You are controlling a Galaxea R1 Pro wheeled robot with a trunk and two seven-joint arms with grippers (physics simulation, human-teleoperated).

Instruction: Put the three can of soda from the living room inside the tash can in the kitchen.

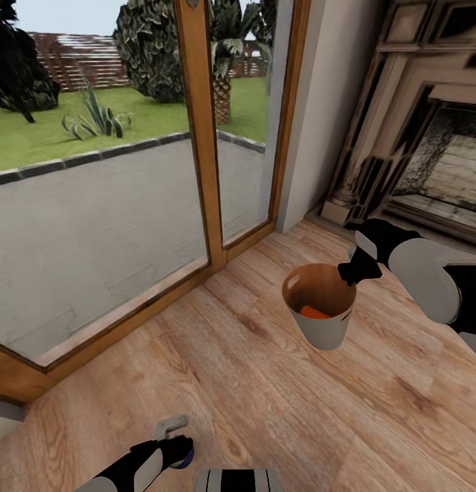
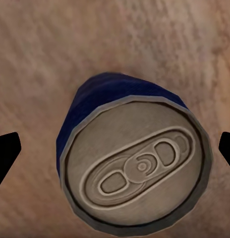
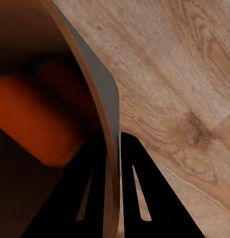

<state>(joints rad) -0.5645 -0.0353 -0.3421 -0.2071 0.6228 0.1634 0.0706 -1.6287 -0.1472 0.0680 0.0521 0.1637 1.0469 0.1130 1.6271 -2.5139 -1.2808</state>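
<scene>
**Soda cans: at least one in the bin, blue one not yet in hand, robot not in the kitchen**

Trash can (image 1: 320, 304) is carried off the floor by the right gripper (image 1: 356, 268), which is clamped on its rim: in the right wrist view one finger sits inside the copper wall (image 3: 102, 124) and the other outside, closed tight on it. Bin hangs roughly upright over the wood floor (image 1: 265, 396).

Orange can (image 1: 313, 312) lies in the bottom of the bin. The right wrist view shows orange mass (image 3: 38, 116) that could be two cans side by side, but I can't tell for sure.

Blue can (image 2: 130, 158) is between the fingers of the left gripper (image 1: 178, 447). In the left wrist view the silver pull-tab top faces the camera and the dark fingertips (image 2: 6, 153) appear at either side of it. Contact itself isn't visible, so a firm grip can't be confirmed; likely not held, since the can stands on the floor. Left gripper is low and near the robot, well apart from the bin.

Surroundings: glass patio door (image 1: 101, 225) and fireplace (image 1: 429, 137), so this is the living room.

Judgement on progress:
- Done: one orange can binned, possibly both.
- Left: drop the blue can into the bin, then get the bin to the kitchen.
</scene>
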